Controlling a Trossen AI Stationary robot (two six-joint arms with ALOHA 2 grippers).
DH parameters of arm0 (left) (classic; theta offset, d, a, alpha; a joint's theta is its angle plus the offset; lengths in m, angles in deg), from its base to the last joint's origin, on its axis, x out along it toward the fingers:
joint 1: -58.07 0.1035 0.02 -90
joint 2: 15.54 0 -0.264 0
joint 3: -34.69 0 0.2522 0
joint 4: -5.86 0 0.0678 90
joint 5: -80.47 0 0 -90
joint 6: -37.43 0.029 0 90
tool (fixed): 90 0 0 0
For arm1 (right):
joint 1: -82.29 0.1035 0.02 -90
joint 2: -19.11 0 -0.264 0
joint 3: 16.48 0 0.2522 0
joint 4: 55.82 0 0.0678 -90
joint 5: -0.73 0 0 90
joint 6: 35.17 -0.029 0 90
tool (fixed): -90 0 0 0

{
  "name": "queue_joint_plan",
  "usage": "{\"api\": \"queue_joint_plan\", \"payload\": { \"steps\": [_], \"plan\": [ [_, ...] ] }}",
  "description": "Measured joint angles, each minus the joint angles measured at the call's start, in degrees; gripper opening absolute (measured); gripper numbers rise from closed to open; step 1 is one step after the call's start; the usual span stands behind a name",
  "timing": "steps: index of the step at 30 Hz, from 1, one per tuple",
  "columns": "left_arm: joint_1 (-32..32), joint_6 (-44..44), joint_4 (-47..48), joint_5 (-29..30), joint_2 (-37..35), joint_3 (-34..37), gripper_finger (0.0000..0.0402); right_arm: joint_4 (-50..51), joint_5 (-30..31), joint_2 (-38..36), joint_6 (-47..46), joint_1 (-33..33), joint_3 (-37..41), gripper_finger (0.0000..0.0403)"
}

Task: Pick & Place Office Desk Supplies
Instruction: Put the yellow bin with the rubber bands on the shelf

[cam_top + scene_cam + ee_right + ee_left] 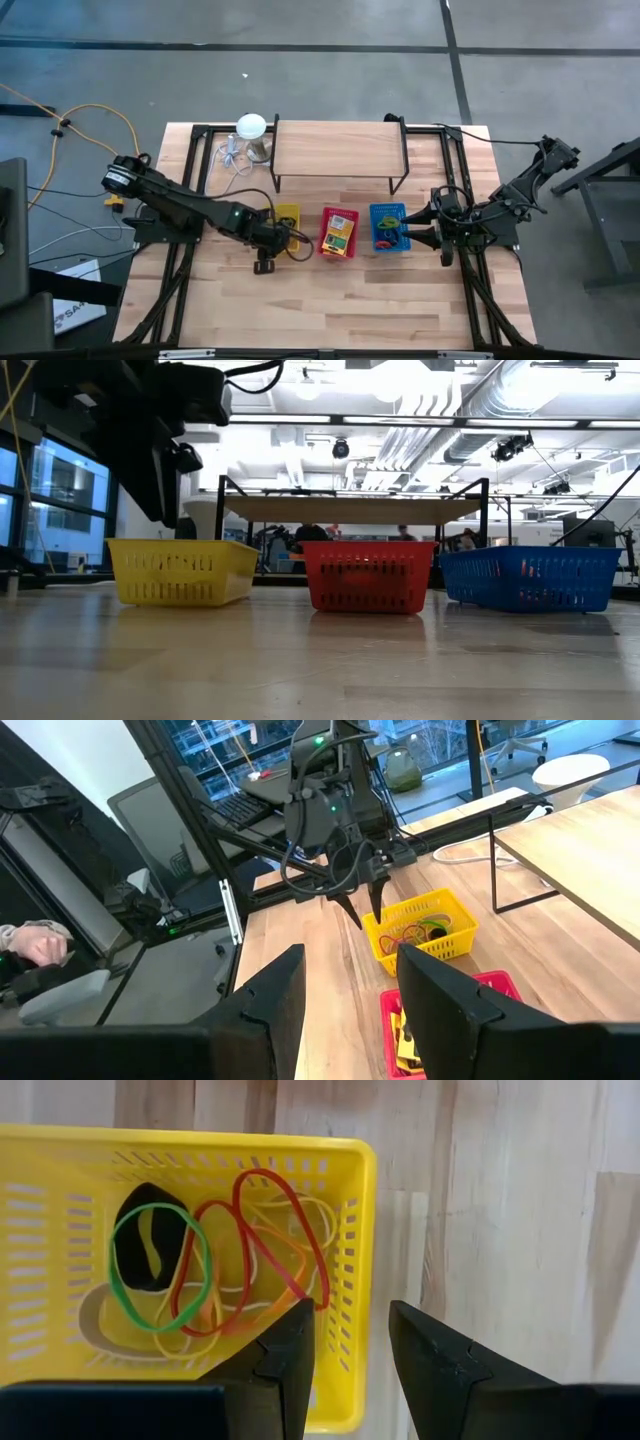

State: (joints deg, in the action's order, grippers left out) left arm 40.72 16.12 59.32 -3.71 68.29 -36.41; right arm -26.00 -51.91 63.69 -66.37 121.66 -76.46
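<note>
A yellow basket [345, 1170] [288, 218] holds thin rubber bands: a green one [160, 1270], a red one [270, 1230], and orange and yellow ones lying on its floor. My left gripper [350, 1305] [362, 912] [165, 510] hovers open above the basket's side wall. It points down, with one finger over the inside and one over the table outside, and touches nothing. The red basket [339, 232] holds yellow-and-green card boxes. The blue basket [389, 227] holds small coloured rings. My right gripper [350, 955] [415, 238] waits open beside the blue basket.
The three baskets stand in a row at mid-table. Behind them is a wooden shelf on a black frame [340, 150]. A white round-topped object with a cable [251, 128] sits at the far left. Bare tabletop [340, 310] lies on the near side.
</note>
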Motion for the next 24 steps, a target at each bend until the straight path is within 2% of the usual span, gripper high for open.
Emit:
{"api": "queue_joint_plan", "payload": {
  "steps": [24],
  "plan": [
    [-0.58,-1.02,-3.1,0.38,6.77,0.04,0.0126,0.0,0.0,0.0,-0.02,0.01,0.0,0.0146]
  ]
}}
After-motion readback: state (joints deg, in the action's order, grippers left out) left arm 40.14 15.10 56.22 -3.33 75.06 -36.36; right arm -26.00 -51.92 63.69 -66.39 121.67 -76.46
